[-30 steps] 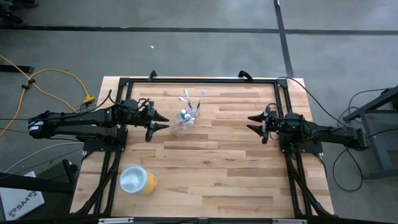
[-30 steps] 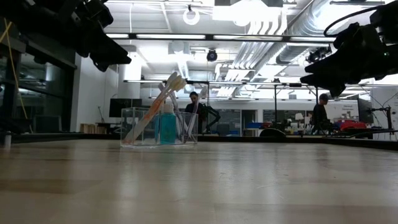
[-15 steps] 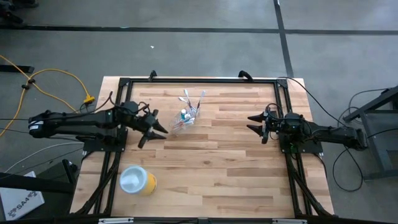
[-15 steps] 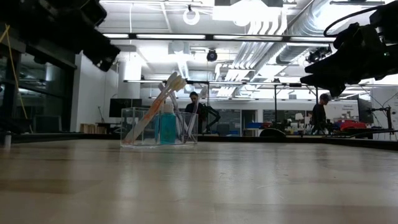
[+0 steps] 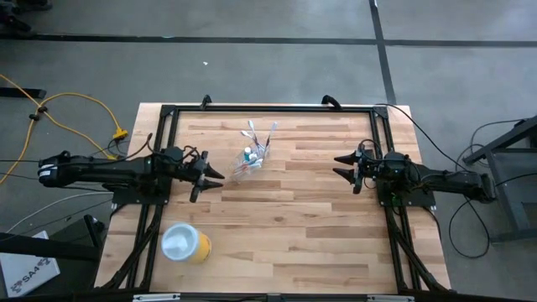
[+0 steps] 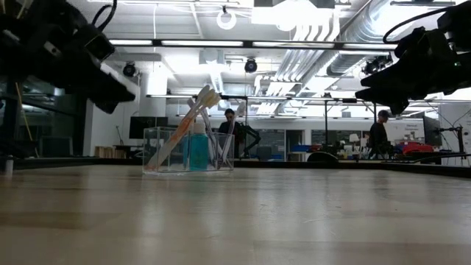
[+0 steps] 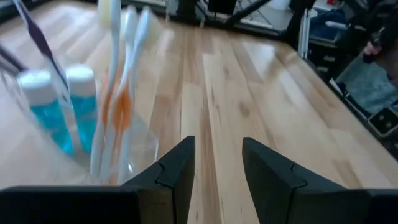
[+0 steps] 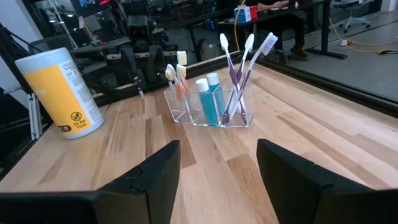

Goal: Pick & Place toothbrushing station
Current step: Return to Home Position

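A pale plank table (image 5: 294, 220) fills the high view; behind it the low view looks into a workshop with ducting overhead and two people (image 6: 379, 134) far off at benches.

Toward the table's far edge, left of centre, stands the clear organizer (image 5: 249, 162). It is upright and holds the whole set. Three orange toothbrushes (image 8: 176, 79) lean at the end nearer the left arm. Two blue tubes (image 8: 209, 99) stand in the middle, and the purple toothbrushes (image 8: 240, 70) rise at the other end with white heads above the rim. No brush lies loose on the wood.

The left gripper (image 5: 211, 179) hangs just beside the organizer, above the table, holding nothing, its fingers a modest gap apart. The right gripper (image 5: 337, 166) waits well apart on the other side, fingers half open and empty. A yellow wipes canister (image 5: 186, 243) stands near the front edge, beside the left arm's frame.

The placing looks finished, so the risk lies in the left arm's departure. The organizer looks light and top-heavy with leaning brushes. A finger swinging sideways could catch a protruding handle or the wall and tip it over. Folding back low could also brush the canister.
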